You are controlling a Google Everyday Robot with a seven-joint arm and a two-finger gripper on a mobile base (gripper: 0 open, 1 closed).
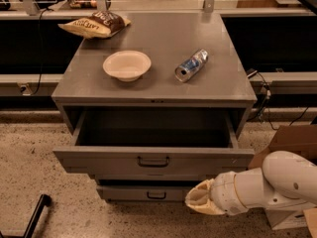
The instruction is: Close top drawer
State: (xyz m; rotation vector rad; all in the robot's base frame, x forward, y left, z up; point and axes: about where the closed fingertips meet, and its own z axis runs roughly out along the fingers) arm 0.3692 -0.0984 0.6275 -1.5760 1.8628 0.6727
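The top drawer (153, 161) is a wide grey metal drawer with a small black bail handle (153, 161) at its centre. It stands partly open and its inside shows empty and dark. A lower, shallower grey drawer (148, 193) with a smaller handle shows beneath it. My gripper (198, 201), cream-coloured at the end of the white arm (267, 187), is at the lower right, just below the top drawer's front and right of the lower drawer's handle.
On the grey cabinet top (158, 81) lie a white bowl (127, 65), a crushed can (191, 65) and a chip bag (94, 24). A cardboard box (292, 140) stands on the floor at the right. A black leg (34, 217) is at the lower left.
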